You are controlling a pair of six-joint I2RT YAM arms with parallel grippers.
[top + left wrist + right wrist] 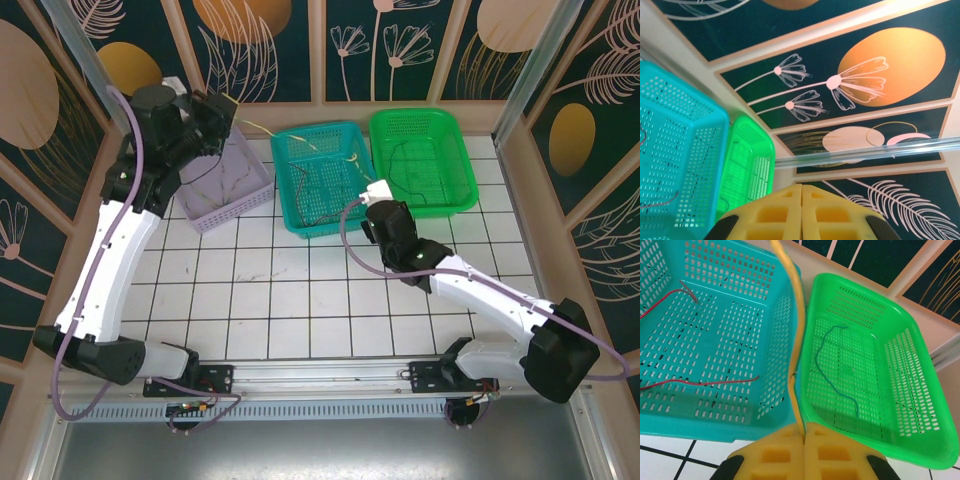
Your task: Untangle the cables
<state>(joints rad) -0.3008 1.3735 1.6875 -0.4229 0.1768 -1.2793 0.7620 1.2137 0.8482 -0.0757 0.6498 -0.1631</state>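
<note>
Cables, thin wire, judged light, limp, snag-prone: yellow strand (pixel 799 340) clamped by right gripper (pixel 804 432) along the right wall of teal perforated plastic basket (pixel 730 270); red strand (pixel 700 383) inside it, best pinched near a free end; left gripper (pixel 801 192), jaws together, to its left.

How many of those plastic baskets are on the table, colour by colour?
Lilac basket: 1
Teal basket: 1
Green basket: 1
Total: 3
</note>
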